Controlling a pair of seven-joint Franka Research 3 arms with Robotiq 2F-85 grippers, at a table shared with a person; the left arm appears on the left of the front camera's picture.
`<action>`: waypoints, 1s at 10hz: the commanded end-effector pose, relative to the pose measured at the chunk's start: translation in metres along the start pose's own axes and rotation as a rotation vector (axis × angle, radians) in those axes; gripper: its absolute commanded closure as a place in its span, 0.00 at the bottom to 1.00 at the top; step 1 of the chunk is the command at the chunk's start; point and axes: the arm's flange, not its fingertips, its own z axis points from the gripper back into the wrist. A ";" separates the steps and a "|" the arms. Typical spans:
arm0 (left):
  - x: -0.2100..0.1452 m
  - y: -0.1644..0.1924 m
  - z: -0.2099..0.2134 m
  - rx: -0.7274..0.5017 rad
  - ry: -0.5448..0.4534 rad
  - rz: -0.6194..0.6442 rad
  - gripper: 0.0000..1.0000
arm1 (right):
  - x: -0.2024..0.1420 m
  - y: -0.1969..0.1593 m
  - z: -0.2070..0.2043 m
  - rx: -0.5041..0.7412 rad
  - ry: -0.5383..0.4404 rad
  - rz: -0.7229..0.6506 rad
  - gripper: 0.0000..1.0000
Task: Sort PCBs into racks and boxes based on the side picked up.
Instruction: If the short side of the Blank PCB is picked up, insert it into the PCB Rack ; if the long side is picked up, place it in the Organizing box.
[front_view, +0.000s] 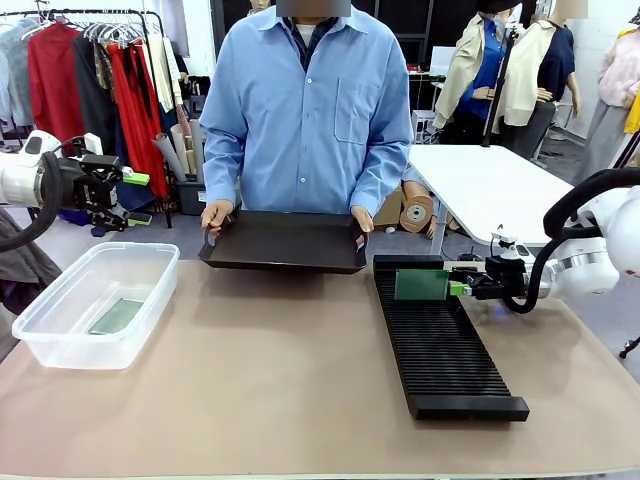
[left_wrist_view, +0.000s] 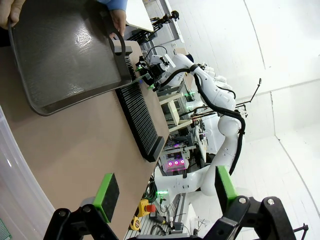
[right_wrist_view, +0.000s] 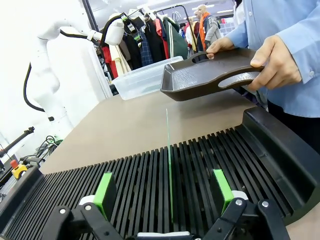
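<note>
1. Standing upright in a far slot of the black rack (front_view: 440, 345), one PCB (front_view: 420, 285) is seated on edge; the right wrist view shows it as a thin green line rising from a slot, between the two pads and apart from both.
2. Right gripper (front_view: 462, 288): jaws spread wide, gripping nothing, positioned just beside the seated board. Judgement: the placing step at the rack is complete or in its release phase.
3. Left gripper (front_view: 135, 180): jaws spread wide, empty, held above and behind the clear box (front_view: 95, 300). A second PCB (front_view: 116, 316) lies flat on the box floor.
4. The person's hands (front_view: 217, 214) hold a shallow black tray (front_view: 285, 243) at the far table edge; no board is visible on it.
5. Next move, as a judgement: back the right gripper straight away from the board without nudging it, then await a fresh board.
</note>
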 end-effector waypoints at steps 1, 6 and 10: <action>0.000 -0.002 0.001 0.002 -0.004 -0.003 0.00 | 0.000 0.000 0.000 0.000 0.000 0.000 0.00; 0.000 -0.002 0.001 0.002 -0.004 -0.003 0.00 | 0.071 0.026 0.020 -0.048 0.029 0.043 0.00; 0.000 -0.002 0.001 0.002 -0.004 -0.003 0.00 | 0.112 0.087 0.012 -0.071 -0.008 -0.081 0.00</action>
